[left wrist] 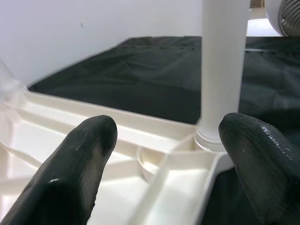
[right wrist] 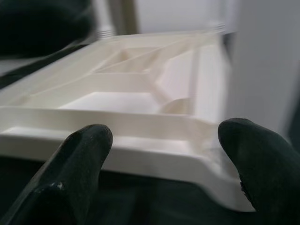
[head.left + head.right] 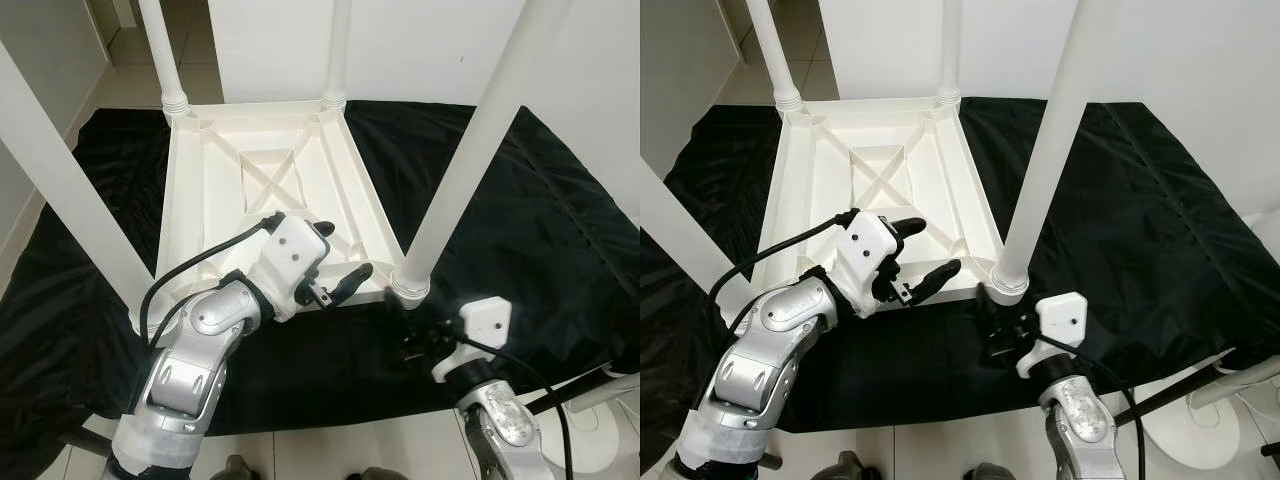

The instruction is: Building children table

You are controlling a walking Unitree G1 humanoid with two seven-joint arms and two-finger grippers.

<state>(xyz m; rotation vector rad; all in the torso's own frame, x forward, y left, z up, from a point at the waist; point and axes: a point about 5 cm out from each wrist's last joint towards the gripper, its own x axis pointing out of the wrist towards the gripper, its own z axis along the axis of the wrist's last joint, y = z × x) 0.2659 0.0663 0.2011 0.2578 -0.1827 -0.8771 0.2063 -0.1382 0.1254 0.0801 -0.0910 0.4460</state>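
Table top [image 3: 270, 190] lies upside down on black sheet [image 3: 540, 220], four legs up. Left gripper [image 3: 335, 262] w/ fingers apart over near edge; right gripper [image 3: 992, 322] fingers apart beside near-right leg [image 3: 470, 150]. Next: straddle leg low, squeeze squarely, check seating in socket.

Bright, even indoor light leaves the white upturned table [image 3: 268, 190] nearly washed out against the glossy black sheet [image 3: 540, 210], which shows soft sheen on its folds, while both wrist views are soft, the right pincer fingers [image 2: 77, 168] and table edge blurred and out of focus.
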